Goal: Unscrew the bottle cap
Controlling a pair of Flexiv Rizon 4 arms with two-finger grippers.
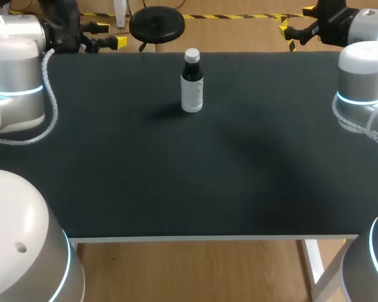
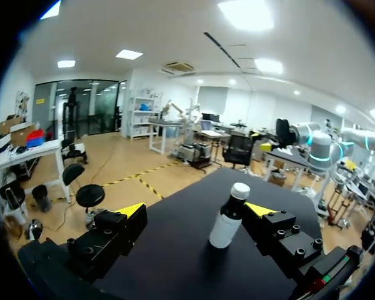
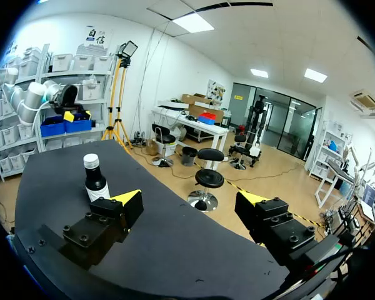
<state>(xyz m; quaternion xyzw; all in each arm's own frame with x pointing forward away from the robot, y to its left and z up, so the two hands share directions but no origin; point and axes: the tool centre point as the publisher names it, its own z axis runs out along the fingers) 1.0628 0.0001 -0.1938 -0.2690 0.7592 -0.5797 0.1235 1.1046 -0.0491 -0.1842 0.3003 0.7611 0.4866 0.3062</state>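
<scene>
A small dark bottle [image 1: 192, 88] with a white label around its lower body stands upright on the black table [image 1: 176, 176], near the far edge and about midway across. Its white cap [image 1: 191, 55] sits on the neck.

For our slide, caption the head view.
Capped bottle upright on black table; left gripper, right gripper open at far corners.

Bottle [image 1: 192, 85]: dark body — white label
Cap [image 1: 191, 55]: white
Table [image 1: 145, 176]: black
Left gripper [image 2: 195, 210]: black — yellow tips
Right gripper [image 3: 189, 199]: black, yellow tips
</scene>
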